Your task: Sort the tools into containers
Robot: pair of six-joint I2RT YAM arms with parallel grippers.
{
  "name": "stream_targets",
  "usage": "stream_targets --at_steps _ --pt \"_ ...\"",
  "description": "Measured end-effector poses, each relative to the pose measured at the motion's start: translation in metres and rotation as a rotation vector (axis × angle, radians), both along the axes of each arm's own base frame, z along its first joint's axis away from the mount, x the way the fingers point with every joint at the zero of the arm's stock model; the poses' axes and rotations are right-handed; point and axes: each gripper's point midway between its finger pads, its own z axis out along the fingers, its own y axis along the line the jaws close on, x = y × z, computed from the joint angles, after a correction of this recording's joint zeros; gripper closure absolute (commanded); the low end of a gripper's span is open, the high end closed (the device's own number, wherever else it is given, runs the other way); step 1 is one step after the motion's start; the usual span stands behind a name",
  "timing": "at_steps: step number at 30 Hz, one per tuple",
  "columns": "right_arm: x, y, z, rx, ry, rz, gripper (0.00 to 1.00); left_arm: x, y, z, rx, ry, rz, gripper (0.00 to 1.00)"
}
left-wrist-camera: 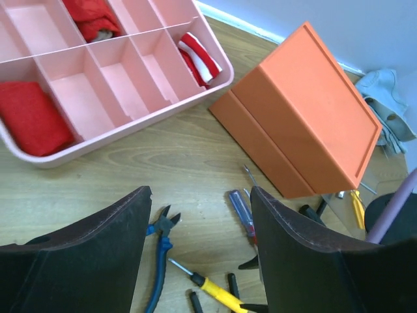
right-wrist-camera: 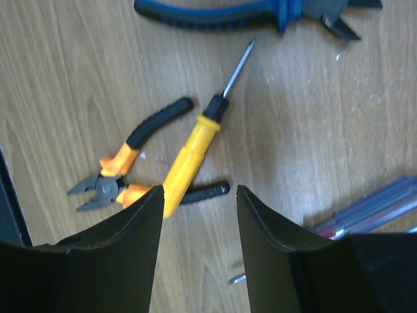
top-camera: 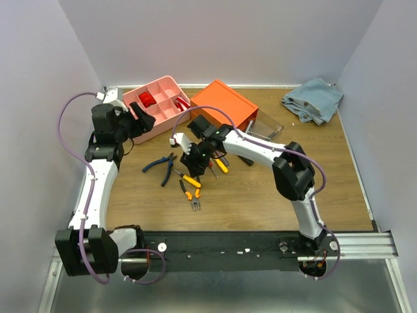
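Observation, right arm: the right gripper (right-wrist-camera: 199, 195) hangs over the wooden tabletop (top-camera: 273, 195) with its jaws spread and nothing between them. In the right wrist view, the yellow-handled screwdriver with a black collar (right-wrist-camera: 192, 153) lies diagonally, its butt end running under the left finger. I judge the spread stance is set up to straddle that handle for a pinch.

Adjacent items: the orange-and-black-handled pliers (right-wrist-camera: 117, 176) lie open with the screwdriver resting across one handle. A closing grip may drag them along. The blue-handled pliers (right-wrist-camera: 241, 13) lie apart from the pair, further up in the same view.

Observation, left arm: the left gripper (left-wrist-camera: 201, 192) is also spread and empty, held above the table near the shallow pink divided plastic tray (left-wrist-camera: 130, 140). I read this as a waiting posture that keeps it out of the right arm's working area.

Containers: the tray sits at the far left of the table, with red fabric (left-wrist-camera: 29, 114) in some compartments and others bare. The large orange rectangular box (left-wrist-camera: 306, 117) stands just beside it.

Status: all tools I can see are loose on the table, so sorting appears barely begun.
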Motion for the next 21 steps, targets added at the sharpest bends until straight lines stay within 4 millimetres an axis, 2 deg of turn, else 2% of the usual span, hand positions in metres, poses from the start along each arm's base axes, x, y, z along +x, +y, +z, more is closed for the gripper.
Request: stream_targets --at_steps 5,9,15,18,21 --pt "-0.002 0.018 -0.004 0.013 0.001 0.014 0.44 -0.014 0.011 0.001 0.008 -0.022 0.032 0.28" --pt "-0.018 0.028 -0.021 -0.012 0.025 0.047 0.44 -0.02 0.014 -0.003 0.012 -0.02 0.038 0.28" --pt "-0.028 0.03 -0.043 -0.07 0.039 0.034 0.44 -0.022 0.018 -0.003 0.015 -0.025 0.053 0.28" --pt "-0.024 0.028 -0.049 -0.097 0.024 0.005 0.45 -0.023 0.02 0.0 0.019 -0.033 0.061 0.28" --pt "-0.017 0.027 -0.05 -0.109 -0.004 -0.02 0.5 -0.023 0.021 0.001 0.019 -0.036 0.067 0.28"
